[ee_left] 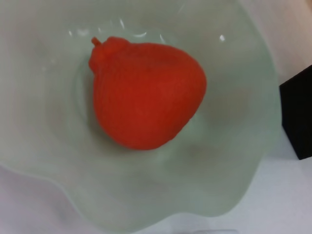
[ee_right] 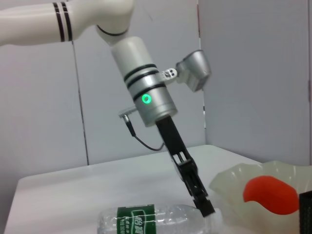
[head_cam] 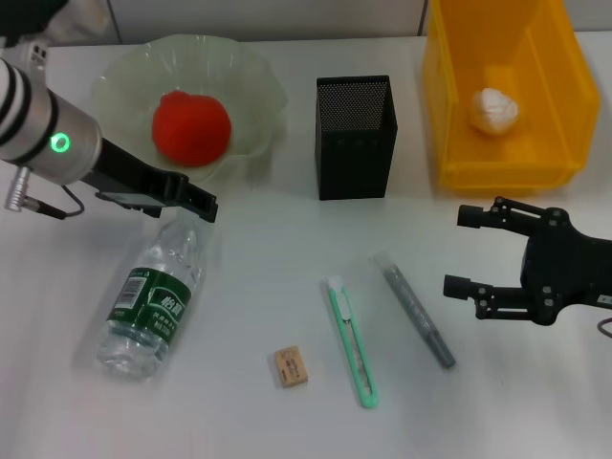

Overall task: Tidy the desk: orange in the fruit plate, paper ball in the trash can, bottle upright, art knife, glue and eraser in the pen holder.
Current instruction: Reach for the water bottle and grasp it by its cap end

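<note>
The orange [head_cam: 191,127] lies in the pale green fruit plate [head_cam: 251,69]; the left wrist view shows it close up [ee_left: 146,92]. The paper ball [head_cam: 495,110] lies in the yellow bin [head_cam: 555,164]. The clear bottle [head_cam: 153,306] with a green label lies on its side. My left gripper [head_cam: 201,204] hovers at the bottle's neck, as the right wrist view [ee_right: 205,209] also shows. The green art knife [head_cam: 352,341], grey glue stick [head_cam: 416,308] and tan eraser [head_cam: 291,366] lie on the desk. My right gripper [head_cam: 461,251] is open and empty, right of the glue.
The black mesh pen holder [head_cam: 356,139] stands upright between the plate and the bin. The knife, glue and eraser lie in front of it, apart from each other. The desk top is white.
</note>
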{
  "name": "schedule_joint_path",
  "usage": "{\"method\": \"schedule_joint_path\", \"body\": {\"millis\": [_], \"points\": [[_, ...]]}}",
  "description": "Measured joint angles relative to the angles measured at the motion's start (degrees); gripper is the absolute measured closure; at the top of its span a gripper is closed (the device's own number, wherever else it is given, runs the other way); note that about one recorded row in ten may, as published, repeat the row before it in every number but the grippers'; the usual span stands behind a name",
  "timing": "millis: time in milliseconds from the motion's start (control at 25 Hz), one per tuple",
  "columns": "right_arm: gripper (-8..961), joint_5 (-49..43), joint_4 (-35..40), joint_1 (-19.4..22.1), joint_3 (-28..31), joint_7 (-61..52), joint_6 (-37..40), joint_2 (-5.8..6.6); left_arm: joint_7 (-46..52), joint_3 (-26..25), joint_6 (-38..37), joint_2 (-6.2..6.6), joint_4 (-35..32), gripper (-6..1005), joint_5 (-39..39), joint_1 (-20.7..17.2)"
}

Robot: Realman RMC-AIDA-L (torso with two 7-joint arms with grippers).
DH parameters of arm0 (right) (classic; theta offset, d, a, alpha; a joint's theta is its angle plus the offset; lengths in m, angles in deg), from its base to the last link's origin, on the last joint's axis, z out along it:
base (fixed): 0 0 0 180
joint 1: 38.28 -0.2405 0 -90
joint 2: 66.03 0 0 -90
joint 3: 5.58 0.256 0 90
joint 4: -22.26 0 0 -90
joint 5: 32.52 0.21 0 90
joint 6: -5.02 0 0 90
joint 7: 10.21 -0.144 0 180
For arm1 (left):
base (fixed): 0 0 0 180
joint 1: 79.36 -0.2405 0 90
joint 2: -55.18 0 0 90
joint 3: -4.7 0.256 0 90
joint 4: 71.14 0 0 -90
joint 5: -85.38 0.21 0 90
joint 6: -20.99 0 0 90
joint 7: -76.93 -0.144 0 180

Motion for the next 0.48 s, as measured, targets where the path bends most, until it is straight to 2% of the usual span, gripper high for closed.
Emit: {"method": "schedule_joint_path", "body": {"millis": [320,440,480], "points": [[107,-0.18,-0.11,0.0,0.03,0.11,0.39,-0.04,0.73,3.67,4.51,-0.1,1.9,203,-0.19,-0.3],[107,-0.27,-0.23,0.15,0.3,-0.21,0.55,0.15,1.4,9.09,8.02,-0.1,2.68,209,-0.17,-1.84],[107,-0.27,-0.27,0.3,0.42,-0.24,0.62,0.3,1.4,9.09,8.02,-0.1,2.68,211,-0.17,-1.84]]}}
